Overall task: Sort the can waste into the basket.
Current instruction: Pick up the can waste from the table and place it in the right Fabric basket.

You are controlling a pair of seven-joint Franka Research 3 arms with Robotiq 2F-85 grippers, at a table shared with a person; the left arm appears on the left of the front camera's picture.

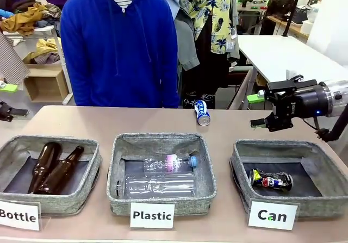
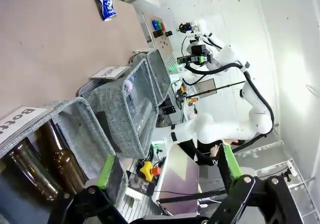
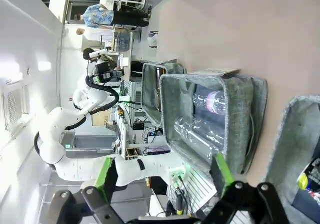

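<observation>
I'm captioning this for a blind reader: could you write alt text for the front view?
Three grey baskets signed Bottle, Plastic and Can sit in a row; the Can basket holds a crushed dark can, while a blue and white can lies on the table beyond. The open right gripper hovers above the Can basket's far edge, holding nothing.

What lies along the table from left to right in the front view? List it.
Bottle basket with two brown bottles → Plastic basket with clear bottles → Can basket holding the crushed can.
</observation>
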